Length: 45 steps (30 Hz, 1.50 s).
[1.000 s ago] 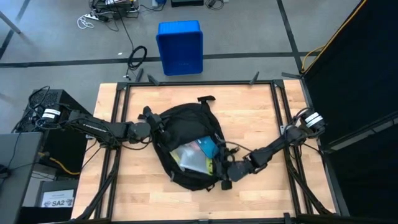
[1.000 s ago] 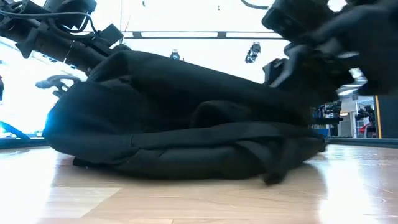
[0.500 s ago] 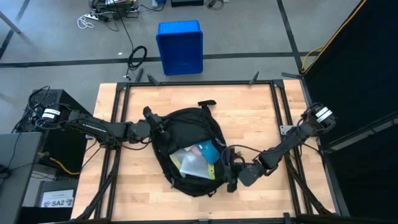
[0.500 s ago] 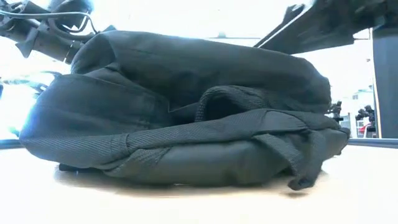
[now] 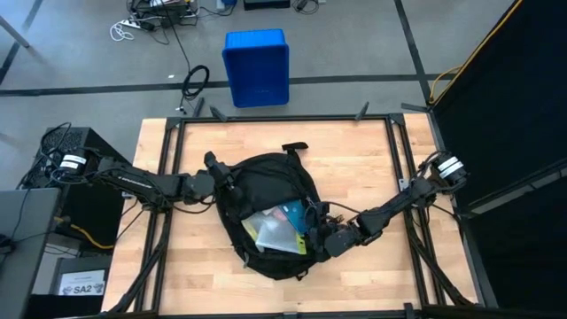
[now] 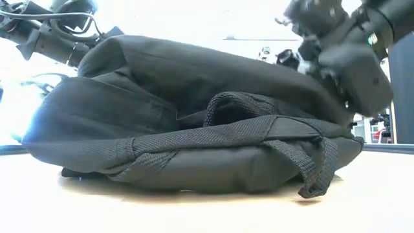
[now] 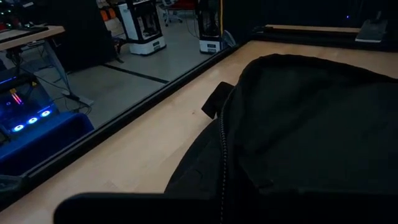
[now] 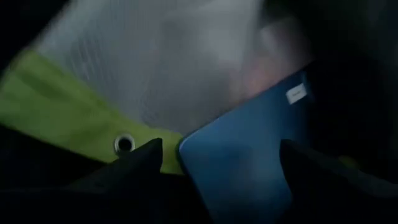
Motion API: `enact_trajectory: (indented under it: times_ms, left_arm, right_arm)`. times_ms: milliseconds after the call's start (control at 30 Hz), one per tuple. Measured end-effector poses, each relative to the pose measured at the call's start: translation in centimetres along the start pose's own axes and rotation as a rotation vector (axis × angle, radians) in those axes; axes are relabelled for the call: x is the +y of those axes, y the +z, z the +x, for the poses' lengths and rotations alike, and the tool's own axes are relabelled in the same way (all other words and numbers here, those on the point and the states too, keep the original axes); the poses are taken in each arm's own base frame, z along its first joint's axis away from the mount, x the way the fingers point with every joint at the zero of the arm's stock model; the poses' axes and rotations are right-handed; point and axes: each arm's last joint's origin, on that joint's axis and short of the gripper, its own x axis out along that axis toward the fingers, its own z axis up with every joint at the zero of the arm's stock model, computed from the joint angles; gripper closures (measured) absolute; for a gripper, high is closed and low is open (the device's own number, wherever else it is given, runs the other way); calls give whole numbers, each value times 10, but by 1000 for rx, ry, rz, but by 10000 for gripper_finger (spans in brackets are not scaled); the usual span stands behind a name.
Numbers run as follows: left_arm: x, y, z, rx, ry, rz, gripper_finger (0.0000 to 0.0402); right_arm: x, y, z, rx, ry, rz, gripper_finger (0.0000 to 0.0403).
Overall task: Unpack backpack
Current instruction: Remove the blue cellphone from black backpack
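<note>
Backpack (image 5: 266, 213) lies open in the middle of the tabletop (image 5: 354, 168), its edge held by our left gripper (image 5: 215, 180) so it stays wide while our right gripper (image 5: 317, 232), fingers spread, reaches for the blue thing (image 8: 249, 155) inside.

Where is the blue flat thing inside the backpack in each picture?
High view: the blue flat item lies in the backpack opening, mid-table, near the right gripper.
Low view: not visible; the backpack's fabric hides it.
Left wrist view: not visible; only the backpack's outside.
Right wrist view: centre to lower right, beside a clear pouch with a yellow-green edge.
Shared landmark: the backpack.
</note>
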Motion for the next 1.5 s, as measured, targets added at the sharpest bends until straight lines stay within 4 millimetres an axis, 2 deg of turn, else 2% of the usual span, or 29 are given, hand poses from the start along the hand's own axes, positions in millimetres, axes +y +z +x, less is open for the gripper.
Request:
enact_trajectory:
  times_ms: [233,567,733,933,1067,1167,1300,1500]
  left_arm:
    - [0,0,0,0,-2,0,402]
    - [0,0,0,3,-11,2,402]
    - [0,0,0,4,-12,2,402]
    - [0,0,0,4,-15,2,402]
    - [0,0,0,5,-15,2,402]
    - [0,0,0,5,-14,3,402]
    - [0,0,0,5,-12,3,402]
    - [0,0,0,6,-13,8,402]
  right_arm:
    - [9,-15,13,54,-95,-73,91]
    - [3,-17,13,54,-309,-119,109]
    - [1,-17,14,59,-325,-117,121]
    - [1,-19,18,77,-250,-128,130]
    - [-8,-20,24,96,-263,-90,131]
    - [-17,-21,29,110,-339,-80,135]
    - [-24,-22,33,124,-396,-72,165]
    - [-29,-21,36,124,-406,-60,252]
